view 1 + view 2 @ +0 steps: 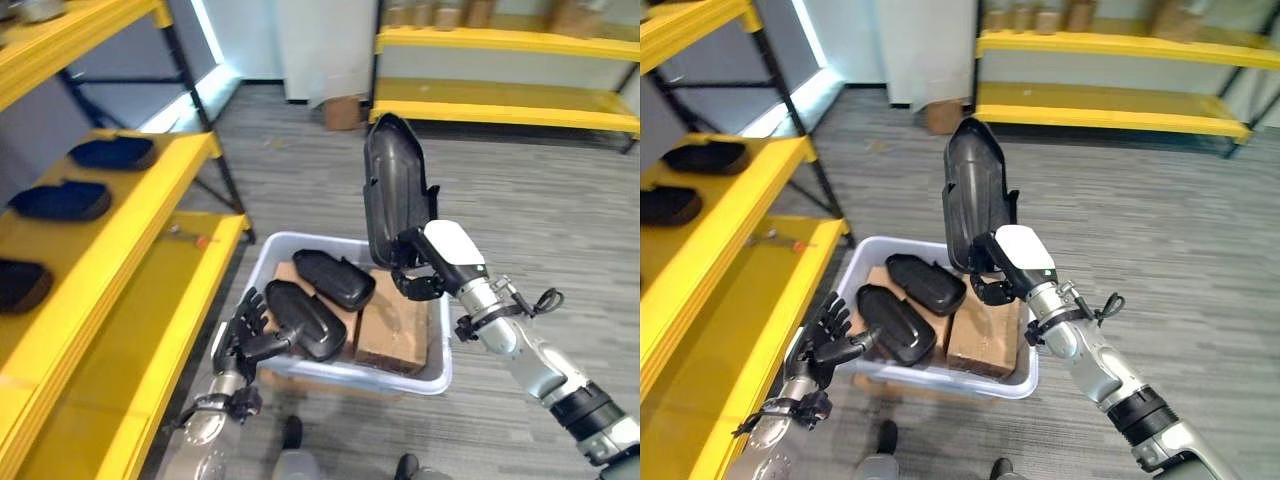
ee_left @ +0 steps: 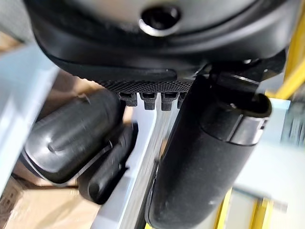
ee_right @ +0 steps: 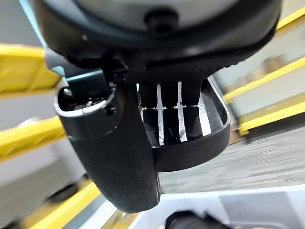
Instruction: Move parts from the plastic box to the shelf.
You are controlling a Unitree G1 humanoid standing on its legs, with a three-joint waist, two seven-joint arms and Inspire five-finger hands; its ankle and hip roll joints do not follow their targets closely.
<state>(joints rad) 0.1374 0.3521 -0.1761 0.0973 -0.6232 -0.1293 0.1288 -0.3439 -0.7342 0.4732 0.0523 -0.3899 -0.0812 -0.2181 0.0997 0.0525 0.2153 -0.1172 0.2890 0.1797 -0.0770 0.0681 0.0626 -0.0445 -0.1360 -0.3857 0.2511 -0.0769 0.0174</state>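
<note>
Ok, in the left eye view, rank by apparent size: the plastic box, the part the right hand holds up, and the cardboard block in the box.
1. Plastic box
2. Held part in the right hand, though it sits nearer the camera, so its true size is unsure
3. Cardboard block

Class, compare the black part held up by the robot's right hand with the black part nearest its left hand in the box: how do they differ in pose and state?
The lifted part stands nearly upright above the plastic box, gripped by the right hand; the near part lies flat inside the box. The lifted part shows its hollow side; the near part shows its rounded back. The left hand hovers clear of the near part with spread fingers, not gripping. Both are black shells.
</note>
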